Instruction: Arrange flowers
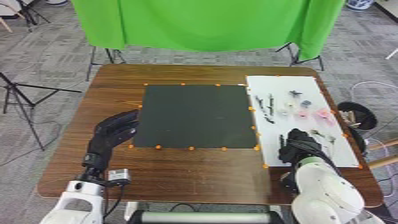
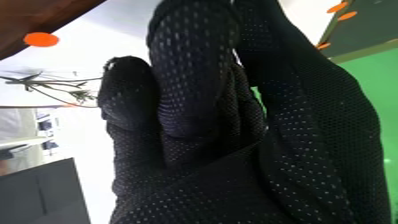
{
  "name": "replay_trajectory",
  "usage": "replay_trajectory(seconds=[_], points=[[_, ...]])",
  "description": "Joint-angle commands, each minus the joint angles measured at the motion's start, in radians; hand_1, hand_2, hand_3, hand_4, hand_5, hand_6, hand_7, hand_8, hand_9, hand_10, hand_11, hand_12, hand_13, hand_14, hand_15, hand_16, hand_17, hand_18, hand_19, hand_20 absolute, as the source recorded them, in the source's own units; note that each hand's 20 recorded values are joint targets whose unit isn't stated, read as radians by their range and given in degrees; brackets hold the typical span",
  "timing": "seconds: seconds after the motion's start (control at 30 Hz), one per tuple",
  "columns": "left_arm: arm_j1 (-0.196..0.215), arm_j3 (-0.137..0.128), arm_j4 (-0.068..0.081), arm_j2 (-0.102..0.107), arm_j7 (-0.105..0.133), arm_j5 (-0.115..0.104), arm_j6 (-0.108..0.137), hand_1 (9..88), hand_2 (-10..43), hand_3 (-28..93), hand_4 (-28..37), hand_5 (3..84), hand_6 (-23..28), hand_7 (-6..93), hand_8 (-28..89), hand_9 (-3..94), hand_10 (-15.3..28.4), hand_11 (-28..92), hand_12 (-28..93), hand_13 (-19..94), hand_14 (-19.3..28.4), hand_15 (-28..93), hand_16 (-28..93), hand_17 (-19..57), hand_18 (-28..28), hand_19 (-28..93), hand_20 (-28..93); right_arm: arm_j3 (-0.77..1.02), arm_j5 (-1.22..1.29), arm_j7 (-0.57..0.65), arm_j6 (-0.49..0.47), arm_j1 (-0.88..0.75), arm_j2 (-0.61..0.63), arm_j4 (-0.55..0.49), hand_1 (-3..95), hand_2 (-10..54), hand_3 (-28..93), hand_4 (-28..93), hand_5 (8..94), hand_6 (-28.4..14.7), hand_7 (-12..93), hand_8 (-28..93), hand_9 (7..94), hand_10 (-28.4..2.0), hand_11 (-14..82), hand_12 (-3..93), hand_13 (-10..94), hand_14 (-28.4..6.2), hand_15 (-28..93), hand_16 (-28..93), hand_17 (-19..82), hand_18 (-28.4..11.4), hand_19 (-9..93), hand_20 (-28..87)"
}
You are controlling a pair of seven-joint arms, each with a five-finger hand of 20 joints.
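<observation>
Pink flowers with thin stems (image 1: 324, 114) lie on the white rectangular sheet (image 1: 279, 85), right black-gloved hand (image 1: 303, 145) over its near end, grip unclear, left black-gloved hand (image 1: 114, 131) relaxed and empty; pinch low, spare petals.

Can see, in the head view, a brown wooden table (image 1: 191, 172) with orange dots (image 1: 158, 147) on top; beyond, a green cloth (image 1: 209, 25), hanging past the far edge; around, grey patterned carpet (image 1: 44, 65); off to the left, a black tripod (image 1: 12, 87), standing apart from the table; just beside the right edge, a black bin (image 1: 359, 105); farther right, pale wooden legs (image 1: 384, 144), cut off by the frame; at top right, a blue-and-white object (image 1: 359, 4), partly visible.
</observation>
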Motion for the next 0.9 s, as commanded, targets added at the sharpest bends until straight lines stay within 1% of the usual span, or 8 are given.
replay_trajectory(seconds=[0.03, 0.2, 0.3, 0.4, 0.5, 0.6, 0.77, 0.9], points=[[0.005, 0.004, 0.000, -0.013, -0.007, 0.006, -0.009, 40.2, -9.5, 61, -14.2, 46.4, 0.9, 17.1, -7, 37.1, 10.7, 23, 17, 35, 16.1, 23, 2, 12.6, 17.7, 27, 22, -0.079, 0.011, -0.006, -0.012, -0.089, -0.018, 0.106, 64.9, -9.5, 47, -4, 76.4, -7.1, 14, 21, 93.7, -11.9, 21.1, 27.5, 94, -2.3, 51, 13, 77, -2.4, 79, 30], [0.000, 0.005, 0.002, -0.021, -0.011, 0.009, -0.017, 40.2, -9.5, 61, -14.2, 46.4, 0.9, 17.0, -7, 37.1, 10.7, 22, 17, 35, 16.1, 23, 2, 12.5, 17.6, 27, 22, -0.104, -0.026, -0.017, -0.005, -0.099, -0.011, 0.129, 64.6, -9.5, 48, -3, 76.7, -6.2, 16, 22, 93.7, -11.3, 23.2, 29.0, 94, -1.7, 53, 13, 77, -2.5, 80, 32], [0.003, 0.003, 0.001, -0.024, -0.012, 0.009, -0.020, 40.2, -9.5, 61, -14.2, 46.4, 0.9, 16.9, -7, 37.0, 10.7, 22, 17, 35, 16.1, 24, 2, 12.4, 17.6, 27, 22, -0.116, -0.048, -0.021, -0.007, -0.101, -0.007, 0.139, 64.0, -9.5, 51, -1, 75.3, -4.5, 22, 26, 93.7, -10.4, 23.5, 32.9, 94, -1.2, 53, 14, 77, -2.6, 78, 40], [0.005, 0.002, 0.000, -0.025, -0.013, 0.009, -0.021, 40.2, -9.5, 61, -14.1, 46.2, 0.8, 16.9, -7, 36.9, 10.6, 22, 17, 35, 16.1, 24, 2, 12.5, 17.5, 27, 22, -0.127, -0.068, -0.028, -0.006, -0.103, 0.001, 0.144, 61.3, -9.5, 56, 2, 72.3, -3.8, 29, 27, 93.7, -10.7, 23.1, 35.7, 94, -0.9, 54, 16, 77, -2.5, 77, 45], [0.004, 0.003, 0.000, -0.025, -0.013, 0.008, -0.021, 40.2, -9.5, 62, -13.9, 46.1, 0.9, 16.8, -7, 36.8, 10.7, 22, 17, 35, 16.1, 24, 2, 12.5, 17.4, 27, 22, -0.136, -0.091, -0.031, -0.011, -0.098, 0.003, 0.148, 58.5, -9.5, 60, 8, 68.1, -3.7, 39, 26, 92.1, -11.9, 26.8, 37.7, 94, -0.9, 55, 19, 74, -3.2, 82, 48], [0.004, 0.002, 0.000, -0.026, -0.013, 0.008, -0.024, 40.2, -9.5, 62, -13.6, 46.0, 0.9, 16.8, -7, 36.6, 10.6, 22, 17, 35, 16.0, 24, 2, 12.4, 17.3, 27, 22, -0.142, -0.114, -0.044, 0.020, -0.098, 0.006, 0.152, 55.7, -9.5, 62, 14, 63.4, -3.2, 49, 24, 89.9, -12.9, 31.0, 39.5, 94, -1.2, 56, 22, 70, -5.6, 90, 47], [0.005, 0.002, 0.000, -0.027, -0.013, 0.007, -0.022, 40.1, -9.5, 62, -13.3, 46.0, 1.0, 16.8, -7, 36.5, 10.6, 22, 18, 35, 16.1, 24, 2, 12.3, 17.3, 27, 22, -0.133, -0.106, -0.062, 0.073, -0.097, 0.011, 0.149, 54.0, -9.5, 63, 22, 62.1, -3.4, 54, 23, 87.2, -13.2, 37.1, 39.0, 94, -1.5, 60, 26, 69, -6.9, 93, 46], [0.002, 0.002, 0.002, -0.025, -0.014, 0.003, -0.024, 40.1, -9.5, 62, -13.2, 46.0, 1.0, 16.9, -7, 36.5, 10.7, 22, 18, 35, 16.1, 24, 2, 12.2, 17.3, 27, 22, -0.112, -0.072, -0.068, 0.085, -0.098, 0.017, 0.133, 54.6, -9.5, 63, 22, 63.3, -4.6, 54, 21, 86.9, -13.0, 38.6, 39.5, 94, -1.5, 61, 26, 70, -7.0, 93, 47]])
